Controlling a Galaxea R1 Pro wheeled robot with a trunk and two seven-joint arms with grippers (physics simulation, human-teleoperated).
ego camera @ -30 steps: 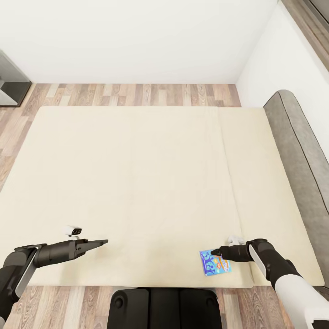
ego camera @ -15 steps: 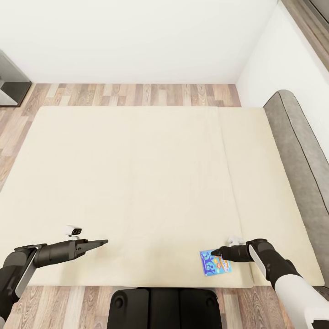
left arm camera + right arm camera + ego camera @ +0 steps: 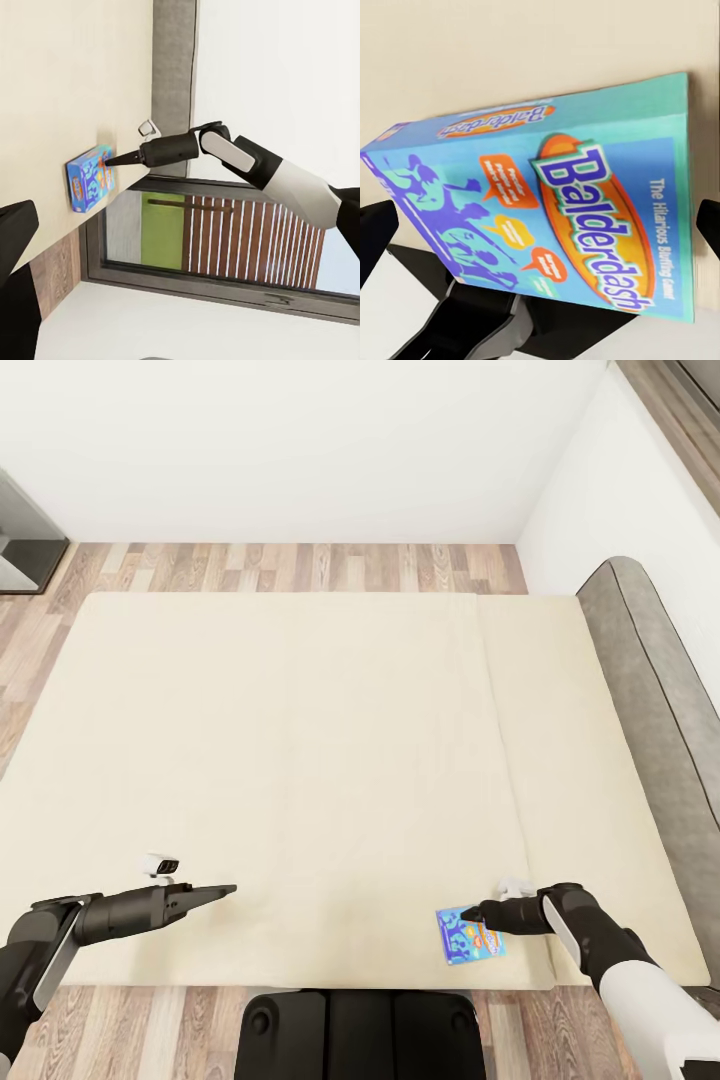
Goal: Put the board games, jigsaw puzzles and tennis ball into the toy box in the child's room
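Observation:
A blue board game [image 3: 470, 936] with orange marks lies flat on the cream bed [image 3: 300, 740], near its front right corner. My right gripper [image 3: 468, 912] hovers at the box's far edge, pointing left. In the right wrist view the box [image 3: 562, 202] lies between and just beyond the spread fingers [image 3: 375, 232], which stand open on either side without touching it. My left gripper [image 3: 228, 889] hangs open over the bed's front left part, with nothing in it. The left wrist view shows the box [image 3: 88, 178] and the right gripper [image 3: 112, 159] from the side.
A grey padded headboard [image 3: 650, 680] runs along the bed's right side by the white wall. Dark furniture [image 3: 25, 545] stands at the far left on the wood-plank floor. My base [image 3: 360, 1030] sits against the bed's front edge. A window [image 3: 225, 240] lies beyond the headboard.

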